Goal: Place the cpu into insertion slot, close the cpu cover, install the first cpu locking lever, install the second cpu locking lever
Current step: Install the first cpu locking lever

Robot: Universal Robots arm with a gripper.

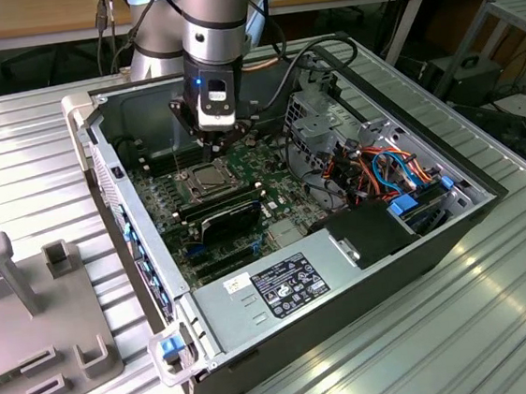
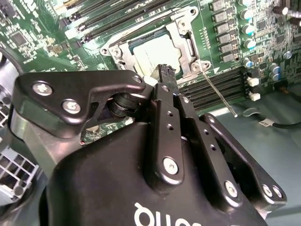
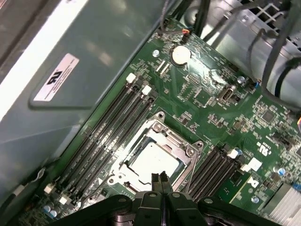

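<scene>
Your black two-finger claw (image 3: pixel 159 181) hangs with its fingertips pressed together and nothing visible between them, over one edge of the square dark insertion slot with its metallic rim (image 3: pixel 124 170). The flat square silver-grey cpu (image 3: pixel 153 157) lies seated in that slot just beyond the fingertips. The thin silver-grey metal cpu cover (image 3: pixel 182 141) lies flat around it, and the chip shows through its square window.

Long black memory slots (image 3: pixel 106 139) crowd the socket on two opposite sides, so the free room is straight up.

In the exterior view, a grey plastic fixture block (image 1: pixel 31 315) sits nearest on the ribbed aluminium table (image 1: pixel 465 326), well apart from the open grey computer case (image 1: pixel 367 290). A grey power supply box with a black label (image 1: pixel 282 284) lines the case's near wall. A black slanted block (image 1: pixel 227 212) stands just beside the socket. Orange and blue cables (image 1: pixel 387 167) fill the exterior view's right. The silver arm (image 1: pixel 216 14) comes down through the open top.

The second wrist view gives you a thin silver wire lever (image 2: pixel 217 92) running from a socket corner out across the memory slots. The first wrist view gives you a round silver coin battery (image 3: pixel 179 55) farther along the green board.
</scene>
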